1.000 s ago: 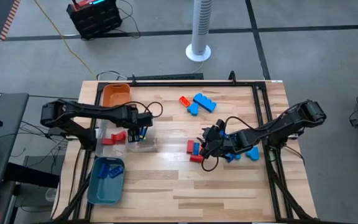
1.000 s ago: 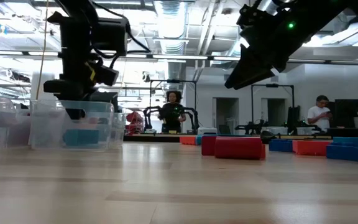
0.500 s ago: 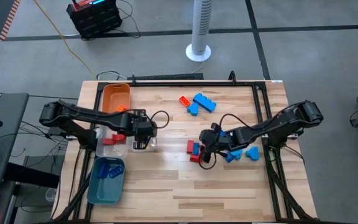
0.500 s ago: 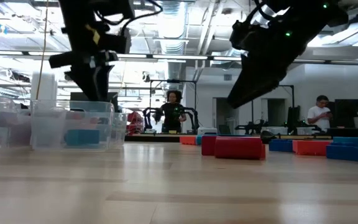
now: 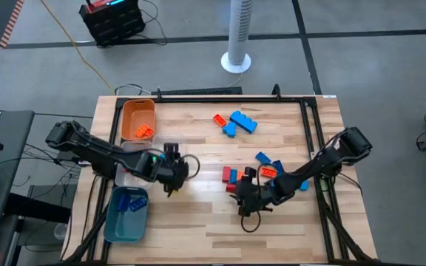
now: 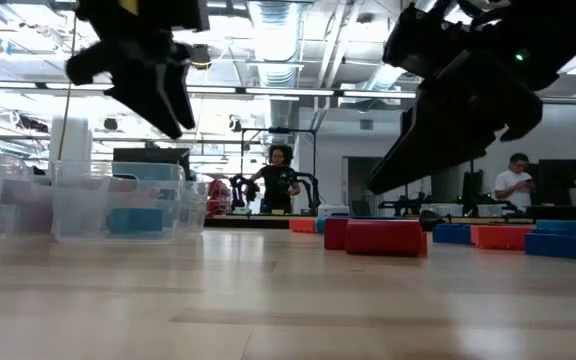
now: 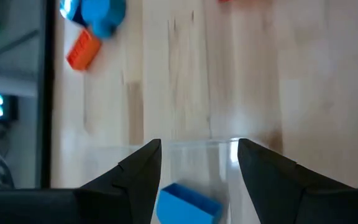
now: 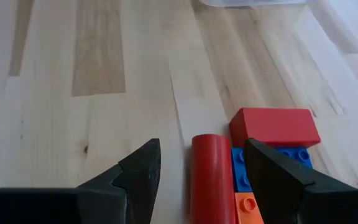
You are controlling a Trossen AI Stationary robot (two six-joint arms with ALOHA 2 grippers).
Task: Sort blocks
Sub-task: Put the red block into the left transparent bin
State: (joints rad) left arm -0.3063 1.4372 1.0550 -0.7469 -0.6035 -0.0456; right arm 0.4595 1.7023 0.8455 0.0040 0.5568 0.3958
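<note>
Wooden tabletop [image 5: 198,214] seen from above, with three trays at its left edge — an orange tray [image 5: 137,120], a clear tray [image 5: 135,168] and a teal tray [image 5: 126,215]. We see the left gripper [image 5: 174,171] just beside the clear tray, its fingers [image 7: 138,171] spread and empty; a blue block [image 7: 188,203] lies in the clear tray beneath them. We see the right gripper [image 5: 244,198] at table centre, jaws likewise parted with nothing between them, poised at a cluster of blocks — a red cylinder [image 8: 211,177] touching a red block [image 8: 275,127]. Further blue blocks [image 5: 243,122] lie near the table's far edge.
</note>
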